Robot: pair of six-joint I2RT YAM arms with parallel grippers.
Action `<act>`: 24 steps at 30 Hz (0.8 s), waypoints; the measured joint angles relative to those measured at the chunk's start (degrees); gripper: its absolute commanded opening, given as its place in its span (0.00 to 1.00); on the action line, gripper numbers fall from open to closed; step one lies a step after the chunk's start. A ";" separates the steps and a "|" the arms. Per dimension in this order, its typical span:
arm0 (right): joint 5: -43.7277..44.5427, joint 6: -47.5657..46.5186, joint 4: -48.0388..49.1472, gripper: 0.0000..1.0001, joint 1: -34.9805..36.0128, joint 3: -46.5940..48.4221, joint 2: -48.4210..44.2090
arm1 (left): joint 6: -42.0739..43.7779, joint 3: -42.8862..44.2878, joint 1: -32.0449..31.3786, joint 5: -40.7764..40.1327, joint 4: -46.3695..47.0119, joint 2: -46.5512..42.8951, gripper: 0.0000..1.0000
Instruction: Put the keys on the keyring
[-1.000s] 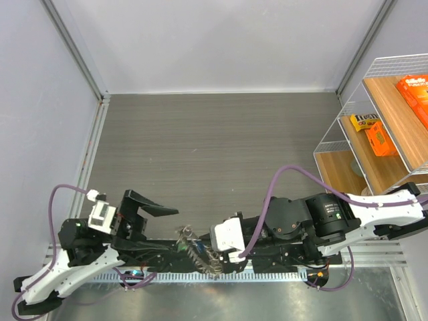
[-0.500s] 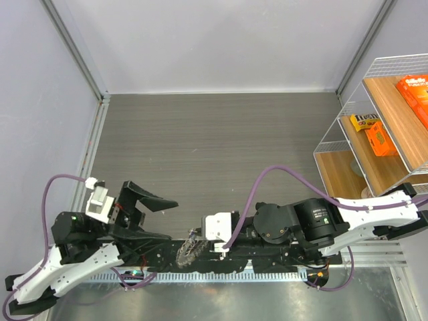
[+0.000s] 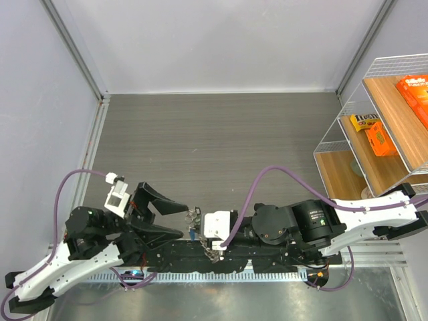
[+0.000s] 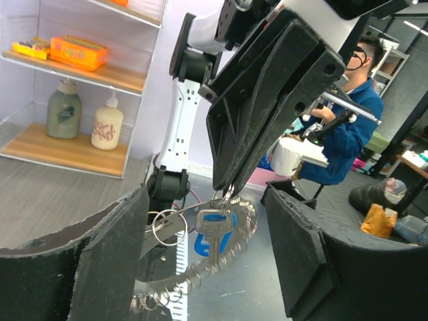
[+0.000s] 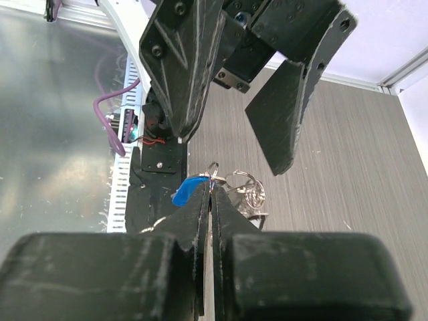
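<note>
My right gripper (image 3: 200, 231) is shut on the keyring (image 3: 194, 219), pinching a small ring at its rim and holding it up over the table's near edge. In the left wrist view the keyring (image 4: 249, 224) arcs down to the left, fringed with small rings. A blue-headed key (image 4: 214, 231) hangs from the pinched ring; it shows in the top view too (image 3: 192, 234). My left gripper (image 3: 182, 221) is open, its fingers (image 4: 100, 254) close to the key and ring without touching. The right wrist view shows the shut right gripper (image 5: 210, 190), the blue key (image 5: 187, 192) and the ring cluster (image 5: 251, 194). No green or yellow key shows.
A wire shelf (image 3: 374, 134) with orange boxes stands at the right edge. Grey walls close the left and far sides. A metal rail (image 3: 221, 275) runs along the near edge by the arm bases. The left wrist view shows bottles on the shelf (image 4: 80, 114) and a person (image 4: 348, 114) beyond the table.
My left arm has swung right and brought its open gripper close to the keyring. My right gripper has shifted left and turned the keyring, which now stands edge-on in the top view.
</note>
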 measured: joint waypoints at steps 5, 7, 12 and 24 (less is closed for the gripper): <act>1.86 0.33 0.39 0.05 0.00 0.02 0.02 | -0.85 -1.18 0.00 0.48 0.02 1.01 0.64; 2.51 0.55 0.42 0.06 0.00 0.04 0.11 | -0.87 -1.51 0.00 0.72 0.00 1.11 0.62; 3.58 1.25 0.57 0.05 0.00 0.70 0.94 | -1.05 -1.64 0.00 1.64 0.70 1.22 0.53; 4.50 1.66 0.70 0.05 -0.07 1.42 2.71 | -1.90 -2.16 0.00 3.93 2.67 1.20 0.22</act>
